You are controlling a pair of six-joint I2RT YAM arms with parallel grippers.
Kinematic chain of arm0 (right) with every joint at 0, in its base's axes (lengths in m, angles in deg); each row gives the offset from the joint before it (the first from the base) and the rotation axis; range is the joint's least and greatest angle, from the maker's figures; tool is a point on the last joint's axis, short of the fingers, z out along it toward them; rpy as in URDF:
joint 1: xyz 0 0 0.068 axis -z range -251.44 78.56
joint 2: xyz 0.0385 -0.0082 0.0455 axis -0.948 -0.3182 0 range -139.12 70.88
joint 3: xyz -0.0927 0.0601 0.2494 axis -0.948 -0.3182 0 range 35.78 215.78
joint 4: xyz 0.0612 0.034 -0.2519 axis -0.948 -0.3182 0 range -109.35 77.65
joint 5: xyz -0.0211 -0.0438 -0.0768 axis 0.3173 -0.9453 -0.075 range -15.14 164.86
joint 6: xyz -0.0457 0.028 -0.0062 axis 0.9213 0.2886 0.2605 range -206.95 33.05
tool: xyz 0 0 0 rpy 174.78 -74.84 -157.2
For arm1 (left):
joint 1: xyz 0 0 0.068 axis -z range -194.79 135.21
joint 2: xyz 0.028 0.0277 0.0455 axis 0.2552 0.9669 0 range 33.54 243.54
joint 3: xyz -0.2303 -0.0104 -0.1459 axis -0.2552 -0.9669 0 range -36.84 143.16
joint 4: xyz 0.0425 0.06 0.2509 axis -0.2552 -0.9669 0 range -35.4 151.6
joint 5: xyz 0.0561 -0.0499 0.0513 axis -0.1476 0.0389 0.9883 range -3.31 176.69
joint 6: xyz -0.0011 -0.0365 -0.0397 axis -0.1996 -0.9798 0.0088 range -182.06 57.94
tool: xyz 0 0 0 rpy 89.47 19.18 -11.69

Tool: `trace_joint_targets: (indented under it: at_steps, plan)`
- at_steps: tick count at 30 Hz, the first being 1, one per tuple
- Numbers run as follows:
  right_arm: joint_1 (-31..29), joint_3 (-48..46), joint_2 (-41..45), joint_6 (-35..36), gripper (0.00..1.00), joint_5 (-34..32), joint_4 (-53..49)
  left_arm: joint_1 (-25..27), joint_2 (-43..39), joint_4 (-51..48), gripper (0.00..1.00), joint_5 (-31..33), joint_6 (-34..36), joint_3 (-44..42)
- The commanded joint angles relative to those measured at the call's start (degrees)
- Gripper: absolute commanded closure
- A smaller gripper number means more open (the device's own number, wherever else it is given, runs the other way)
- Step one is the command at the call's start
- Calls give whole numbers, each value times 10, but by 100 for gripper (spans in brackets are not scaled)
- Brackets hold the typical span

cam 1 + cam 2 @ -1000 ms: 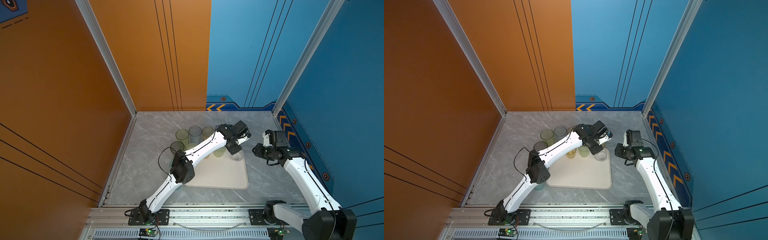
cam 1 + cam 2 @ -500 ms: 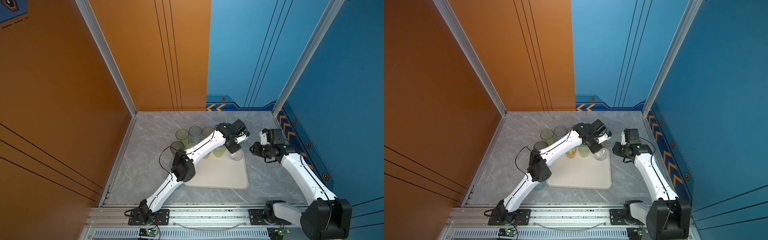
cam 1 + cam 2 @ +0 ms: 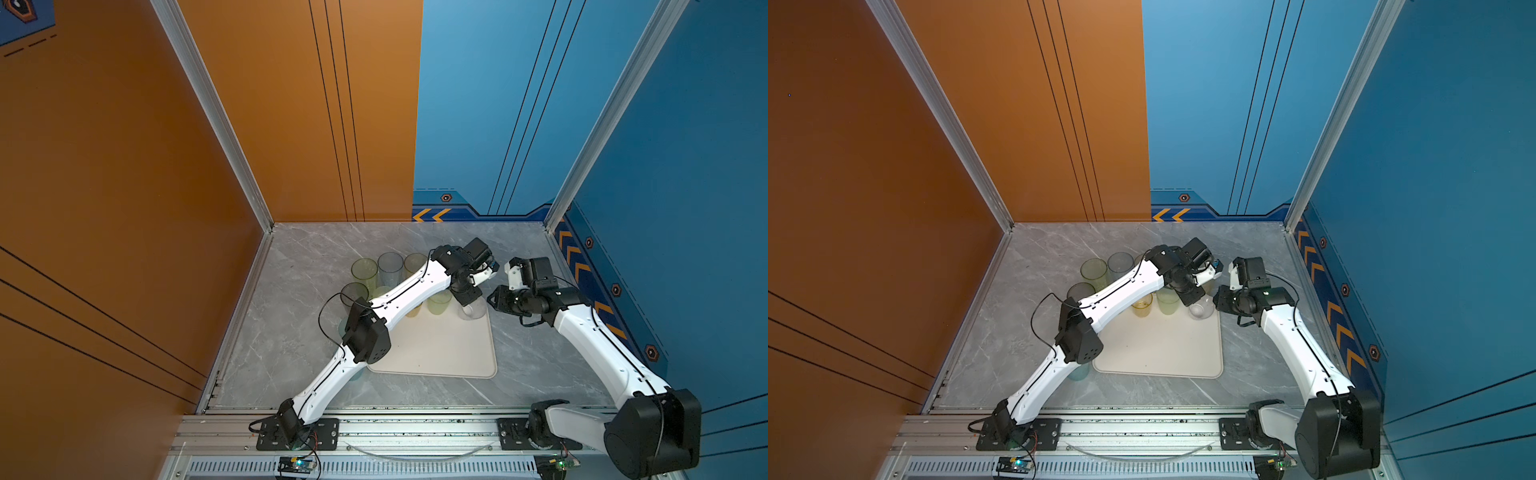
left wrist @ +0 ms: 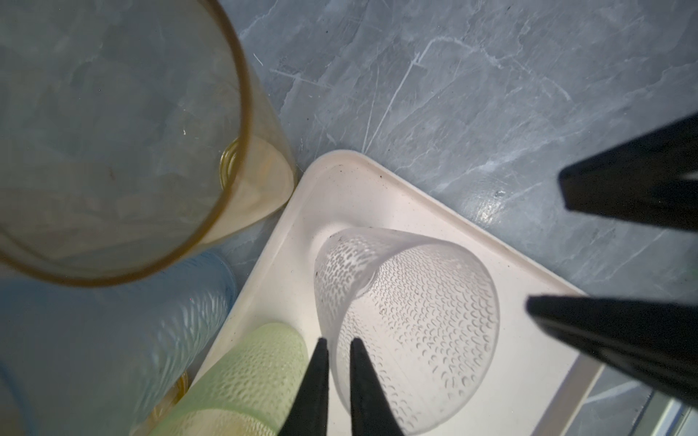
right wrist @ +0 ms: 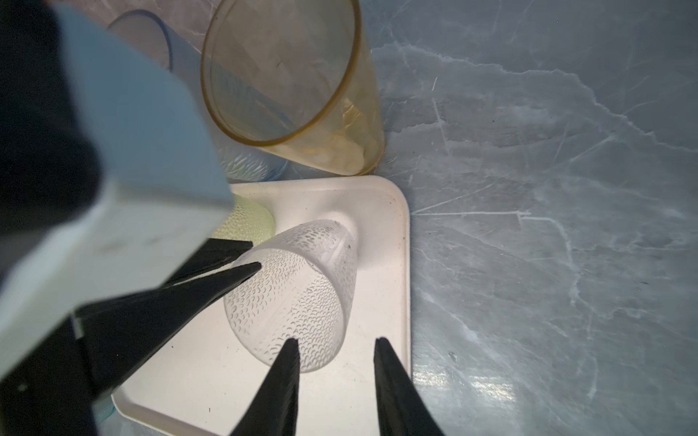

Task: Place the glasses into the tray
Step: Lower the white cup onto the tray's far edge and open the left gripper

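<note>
In both top views the clear dimpled tumbler (image 3: 473,311) stands upright on the tray (image 3: 436,353), in its far right corner. The left hand (image 4: 337,341) is over it, fingers close together astride the rim wall, one outside and one inside. Can't tell if they press the wall.

The right hand (image 5: 335,341) is spread and holds nothing, just beside that tumbler near the tray's right edge.

The green dimpled tumbler (image 4: 245,377) is on the tray next to the clear one, with the yellow tumbler (image 3: 1142,308) beside it along the far edge.

The amber tall tumbler (image 5: 294,94) is on the grey marble tabletop (image 3: 291,332), just off the tray corner. The blue ribbed tumbler (image 4: 113,339) is on the tabletop by the tray's far edge.

Behind the tray on the tabletop are the green tall tumbler (image 3: 364,270), grey-blue tall tumbler (image 3: 390,266) and smoky tumbler (image 3: 353,291). The teal tumbler (image 3: 1077,372) is by the tray's near left corner, mostly under the left arm (image 3: 1059,365).
</note>
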Motion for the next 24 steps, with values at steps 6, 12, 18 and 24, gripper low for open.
trace_joint_targets:
  at_steps: [6,12,18,24]
  plan:
    - [-11,-1,-28,-7,71,-16,32,-12,25,-6,85,-8,-6,23]
    - [-12,-1,-33,-9,71,-26,38,-17,29,-6,84,-3,-7,19]
    - [-19,-5,-36,-8,71,-30,33,-17,29,-6,83,3,-10,23]
    - [-21,-13,-17,-8,70,-37,27,-13,21,-2,79,1,-5,22]
